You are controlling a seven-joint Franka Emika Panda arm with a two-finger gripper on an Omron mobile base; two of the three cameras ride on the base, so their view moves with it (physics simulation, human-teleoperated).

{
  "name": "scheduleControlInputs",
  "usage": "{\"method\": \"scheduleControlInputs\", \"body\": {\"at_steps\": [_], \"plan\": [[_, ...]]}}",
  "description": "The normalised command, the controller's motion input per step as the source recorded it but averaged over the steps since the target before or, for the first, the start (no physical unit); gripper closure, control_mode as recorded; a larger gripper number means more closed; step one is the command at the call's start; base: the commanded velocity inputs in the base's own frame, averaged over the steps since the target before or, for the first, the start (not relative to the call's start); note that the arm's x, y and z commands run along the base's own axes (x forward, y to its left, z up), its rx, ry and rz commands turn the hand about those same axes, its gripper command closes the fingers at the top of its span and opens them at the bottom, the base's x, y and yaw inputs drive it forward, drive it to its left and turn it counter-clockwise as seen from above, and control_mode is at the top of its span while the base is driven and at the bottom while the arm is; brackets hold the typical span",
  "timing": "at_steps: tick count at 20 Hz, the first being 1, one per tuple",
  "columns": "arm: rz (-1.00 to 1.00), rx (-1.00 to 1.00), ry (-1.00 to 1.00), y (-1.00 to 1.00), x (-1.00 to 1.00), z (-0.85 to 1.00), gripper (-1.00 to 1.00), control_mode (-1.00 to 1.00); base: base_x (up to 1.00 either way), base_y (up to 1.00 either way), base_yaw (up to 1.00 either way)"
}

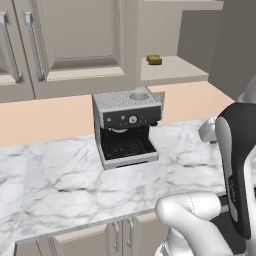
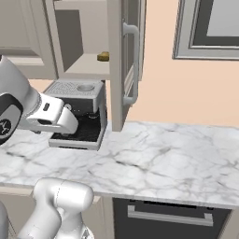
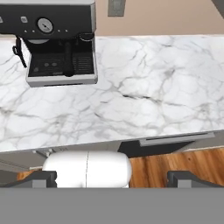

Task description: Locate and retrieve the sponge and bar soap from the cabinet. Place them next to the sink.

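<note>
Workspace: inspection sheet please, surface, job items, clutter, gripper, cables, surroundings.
Surface: marble counter, bare apart from the coffee machine.
Job's things: sponge on the open cabinet shelf, door swung out; bar soap and sink nothing seen.
Clutter: coffee machine on the counter below the shelf.
Grippers: gripper open, holding nothing, fingers spread wide, looking down at the counter edge.
Cables: nothing seen.
Surroundings: window frame at upper right, oven handle under the counter, wood floor.

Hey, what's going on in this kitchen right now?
A white robot arm is parked at the marble counter with its gripper open and holding nothing. The cabinet above the coffee machine has its door open, and the sponge sits on its shelf, not yet picked up.
</note>
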Motion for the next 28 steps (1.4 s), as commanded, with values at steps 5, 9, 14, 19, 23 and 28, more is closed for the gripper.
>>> {"method": "scheduleControlInputs", "body": {"at_steps": [5, 9, 14, 19, 23, 28], "plan": [[0.0, 0.0, 0.0, 0.0, 0.0, 0.0, -1.0, 1.0, 0.0, 0.0, 0.0], [0.0, 0.0, 0.0, 0.0, 0.0, 0.0, -1.0, 1.0, 0.0, 0.08, 0.0], [-0.03, 0.02, -0.07, 0.18, 0.0, 0.07, -1.0, -1.0, 0.0, 0.06, 0.0], [-0.05, 0.03, -0.14, 0.25, 0.06, 0.23, -1.0, -1.0, 0.0, 0.0, 0.0], [-0.01, 0.06, -0.11, 0.09, 0.2, 0.47, -1.0, -1.0, 0.0, 0.0, 0.0], [0.0, 0.05, -0.22, 0.0, 0.32, 0.36, -1.0, -1.0, 0.0, 0.0, 0.0]]}}
